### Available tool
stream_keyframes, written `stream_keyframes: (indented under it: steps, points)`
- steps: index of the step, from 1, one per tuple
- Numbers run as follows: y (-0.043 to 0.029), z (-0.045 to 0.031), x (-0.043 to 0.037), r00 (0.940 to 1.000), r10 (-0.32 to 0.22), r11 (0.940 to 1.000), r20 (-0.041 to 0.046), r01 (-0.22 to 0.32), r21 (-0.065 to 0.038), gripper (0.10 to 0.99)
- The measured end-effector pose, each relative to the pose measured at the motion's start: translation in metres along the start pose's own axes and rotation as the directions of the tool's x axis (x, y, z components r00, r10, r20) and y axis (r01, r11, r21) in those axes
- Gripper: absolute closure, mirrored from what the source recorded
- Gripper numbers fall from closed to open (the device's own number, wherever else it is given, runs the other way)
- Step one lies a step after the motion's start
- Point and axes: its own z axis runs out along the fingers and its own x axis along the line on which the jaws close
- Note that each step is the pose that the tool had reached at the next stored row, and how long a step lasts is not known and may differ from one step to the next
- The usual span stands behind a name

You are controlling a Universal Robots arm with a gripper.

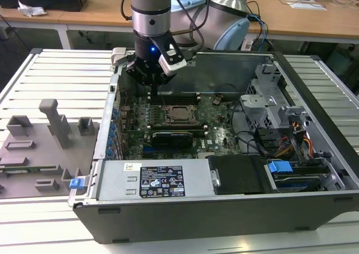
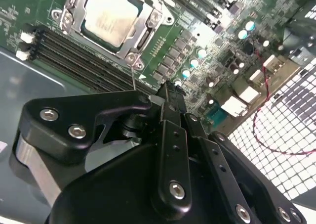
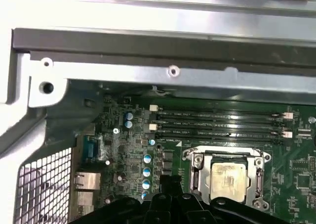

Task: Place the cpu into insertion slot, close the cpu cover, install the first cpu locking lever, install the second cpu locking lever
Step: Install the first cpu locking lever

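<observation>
On the counter [image 1: 50,74] the open PC case [image 1: 224,198] lies flat, motherboard [image 1: 216,128] up for top access. Tool [image 1: 155,81] hangs clenched, empty, at 10 o'clock of the insertion slot [image 3: 228,178]; cpu [image 2: 109,17] seated, cpu cover [image 2: 143,30] down. Memory slots [image 3: 222,125] and case wall crowd the tool.

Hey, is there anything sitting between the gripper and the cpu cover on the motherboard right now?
Only a thin raised locking lever stands between them. In the second wrist view the gripper hovers over the end of the memory slots, and the cpu cover lies flat around the cpu with open space above it. The exterior view shows the same gap.
</observation>
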Motion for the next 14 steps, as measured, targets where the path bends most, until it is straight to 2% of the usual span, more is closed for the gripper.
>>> stream_keyframes:
  steps: [4, 8, 14]
  points:
    - [0.0133, 0.0047, 0.0002, 1.0, 0.0, 1.0, 0.0001, 0.0, 0.0, 0.98]
    - [0.0157, 0.0053, -0.001, 1.0, 0.0, 1.0, 0.0, 0.0, 0.0, 0.98]
    - [0.0157, 0.0055, -0.0057, 1.0, 0.0, 1.0, 0.0, 0.0, 0.0, 0.98]
